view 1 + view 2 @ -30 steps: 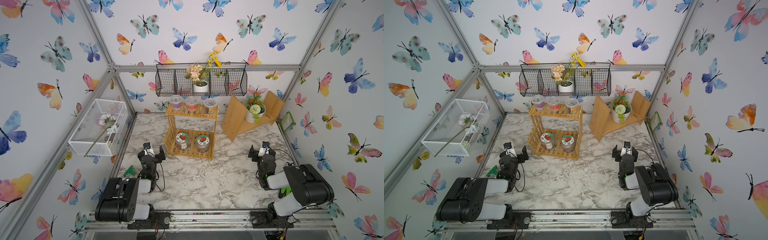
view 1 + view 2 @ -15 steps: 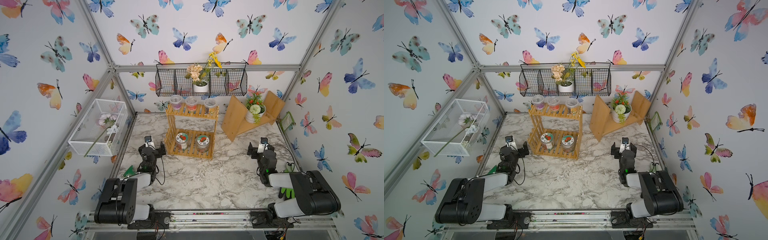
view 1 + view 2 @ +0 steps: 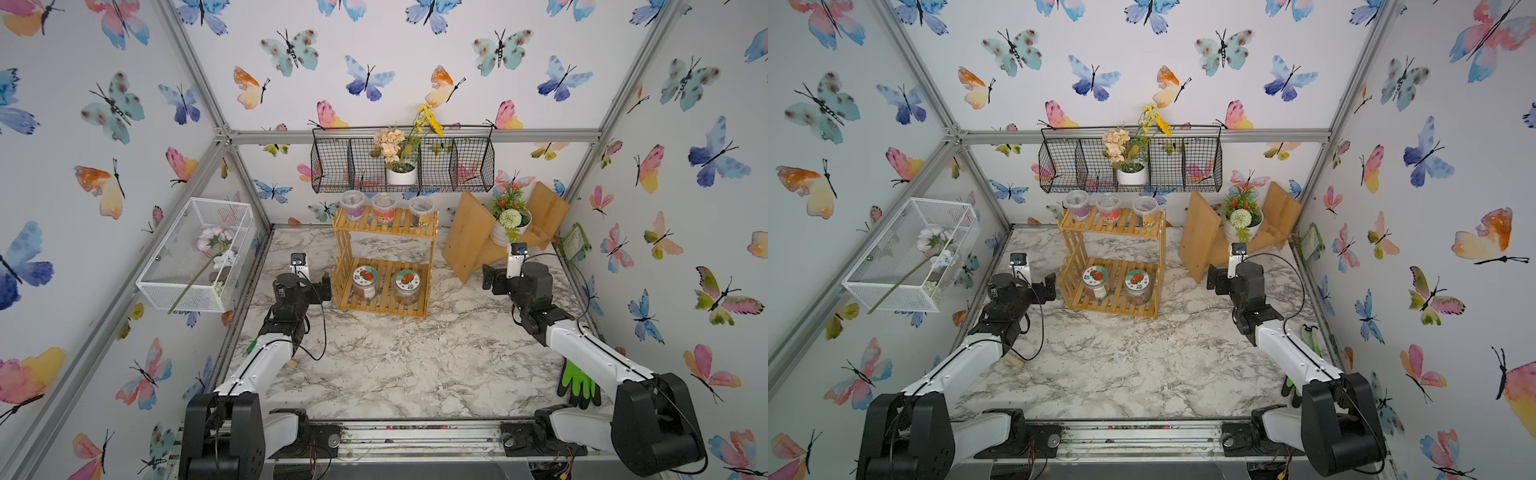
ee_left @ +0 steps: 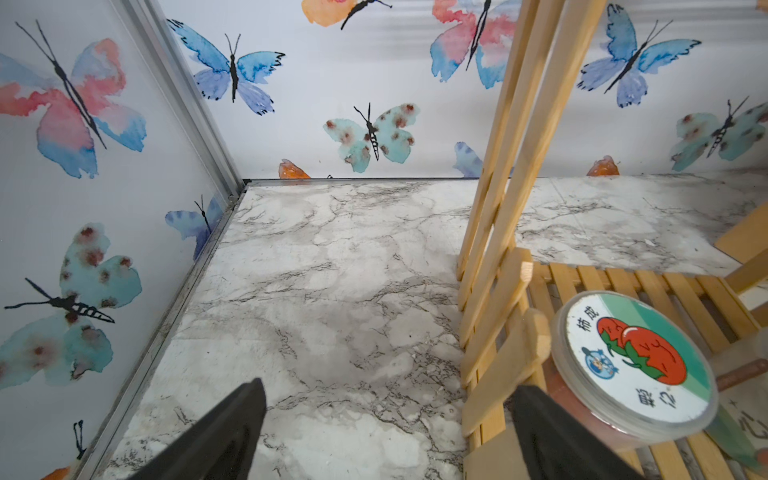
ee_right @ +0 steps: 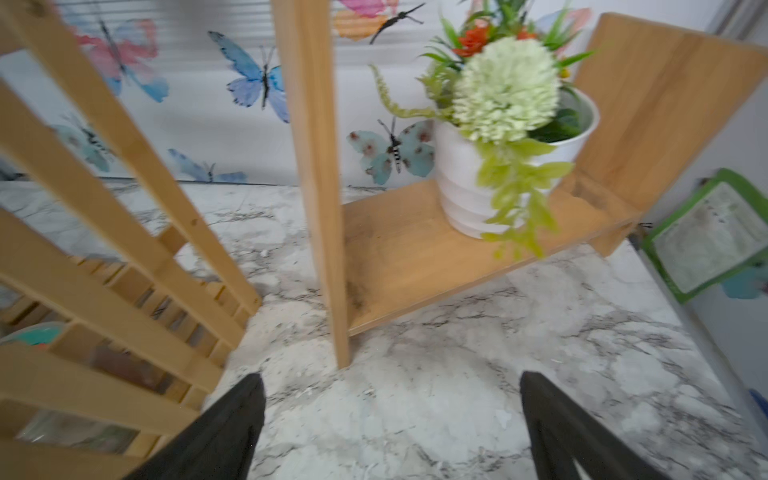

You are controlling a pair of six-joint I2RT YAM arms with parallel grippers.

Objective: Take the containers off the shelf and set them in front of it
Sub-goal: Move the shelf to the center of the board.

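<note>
Open and empty, the left end effector [image 3: 326, 286] and right end effector [image 3: 489, 280] flank the shelf [image 3: 386, 226], seemingly to reach its jars [image 3: 365, 279]. None is off yet.

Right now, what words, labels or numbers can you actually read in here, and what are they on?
"柿" (probably; the other Chinese characters are unclear): left jar lid, on the lower tier of the shelf.
Right jar lid: print too small to read.
Cup labels on the top tier: too small to read.
Green-edged packet on the wall: blurred.
</note>
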